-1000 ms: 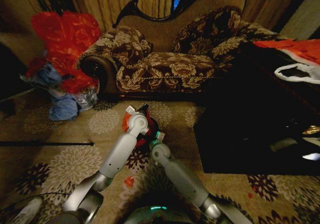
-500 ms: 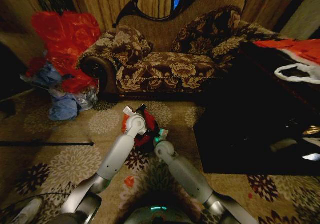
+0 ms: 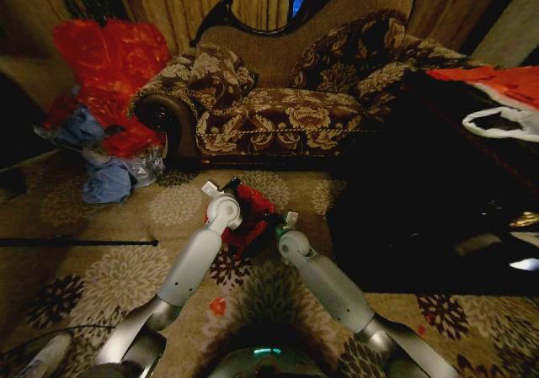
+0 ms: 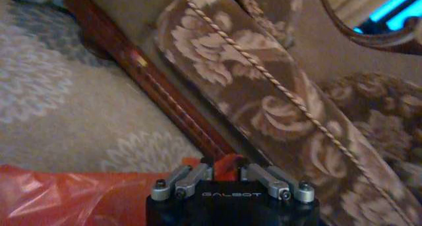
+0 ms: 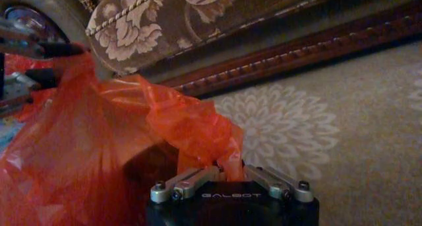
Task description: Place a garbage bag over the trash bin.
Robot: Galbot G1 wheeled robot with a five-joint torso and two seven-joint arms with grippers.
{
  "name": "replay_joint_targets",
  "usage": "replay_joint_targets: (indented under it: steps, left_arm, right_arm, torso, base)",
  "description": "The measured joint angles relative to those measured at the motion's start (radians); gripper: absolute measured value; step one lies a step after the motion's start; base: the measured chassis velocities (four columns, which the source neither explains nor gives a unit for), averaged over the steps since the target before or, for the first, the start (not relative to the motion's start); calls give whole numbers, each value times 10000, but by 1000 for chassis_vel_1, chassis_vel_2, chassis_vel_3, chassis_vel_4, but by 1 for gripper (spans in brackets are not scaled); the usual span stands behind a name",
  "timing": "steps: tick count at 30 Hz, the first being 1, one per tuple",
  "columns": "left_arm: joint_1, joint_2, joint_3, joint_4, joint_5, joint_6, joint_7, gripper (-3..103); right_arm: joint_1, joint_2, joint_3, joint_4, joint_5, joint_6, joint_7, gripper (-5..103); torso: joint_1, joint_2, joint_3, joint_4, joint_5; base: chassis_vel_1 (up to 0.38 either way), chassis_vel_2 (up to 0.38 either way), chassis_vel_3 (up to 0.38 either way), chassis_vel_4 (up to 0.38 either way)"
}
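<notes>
- Garbage bag [image 3: 250,218]: red film stretched between both tools, on the floral carpet [image 3: 118,268], 6 o'clock of the sofa [image 3: 278,109].
- Left tool [image 4: 228,174]: opening at bag edge.
- Right tool [image 5: 228,175]: closed on bag edge, 3 o'clock of left tool.

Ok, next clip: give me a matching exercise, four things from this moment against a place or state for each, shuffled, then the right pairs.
Things:
1. garbage bag
2. left gripper
3. white plastic bag
4. red plastic heap

Places or states:
A. on the black low table
B. piled left of the sofa
C. stretched between both grippers
D. opening at a red plastic edge

Pairs: 1-C, 2-D, 3-A, 4-B. The right gripper pinches the bag's other edge.
</notes>
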Motion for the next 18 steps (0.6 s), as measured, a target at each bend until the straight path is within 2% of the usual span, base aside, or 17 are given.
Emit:
replay_joint_targets:
  steps: [2,4,5,7,8,9,10,11,13,16,17,18]
  left_arm:
    - [249,158,-61,-288,-10,339,485,30]
    - [371,227,-81,-424,9,488,674,30]
    - [651,358,-93,-731,131,708,864,41]
    - [767,416,-101,-875,179,779,881,41]
    - [1004,533,-123,-1166,280,900,896,52]
    - [1227,657,-138,-1425,433,1009,909,57]
    - [1227,657,-138,-1425,433,1009,909,57]
    - [1417,789,-152,-1651,632,1108,936,62]
    - [1554,888,-159,-1804,817,1158,995,62]
    - [1952,1213,-203,-2191,1369,1256,1217,79]
    - [1952,1213,-203,-2191,1369,1256,1217,79]
    - [2016,1261,-219,-2261,1438,1294,1240,84]
  right_arm:
    - [105,149,20,-229,-21,11,-57,0]
    - [170,233,33,-377,-35,17,-117,0]
    - [321,386,51,-723,-108,40,-280,0]
    - [387,433,57,-874,-161,51,-356,0]
    - [483,508,64,-1117,-248,74,-457,0]
    - [552,546,68,-1273,-297,91,-517,0]
    - [552,546,68,-1273,-297,91,-517,0]
    - [600,552,83,-1363,-328,98,-558,0]
    - [622,541,87,-1386,-341,99,-579,0]
    - [649,452,88,-1399,-350,99,-616,0]
    - [649,452,88,-1399,-350,99,-616,0]
    - [654,447,100,-1414,-359,99,-621,0]
  torso:
    - [0,0,0,1,0]
    - [0,0,0,2,1]
    - [0,0,0,2,-1]
    - [0,0,1,3,-1]
    - [0,0,0,2,0]
    - [0,0,0,2,0]
    - [0,0,0,2,0]
    - [0,0,0,2,-1]
    - [0,0,0,2,-1]
    - [0,0,0,1,0]
    - [0,0,0,1,0]
    - [0,0,0,1,1]
  base:
    - [0,0,0,0]
    - [0,0,0,0]
    - [0,0,0,0]
    - [0,0,0,0]
    - [0,0,0,0]
    - [0,0,0,0]
    - [0,0,0,0]
    - [0,0,0,0]
    - [0,0,0,0]
    - [0,0,0,0]
    - [0,0,0,0]
    - [0,0,0,0]
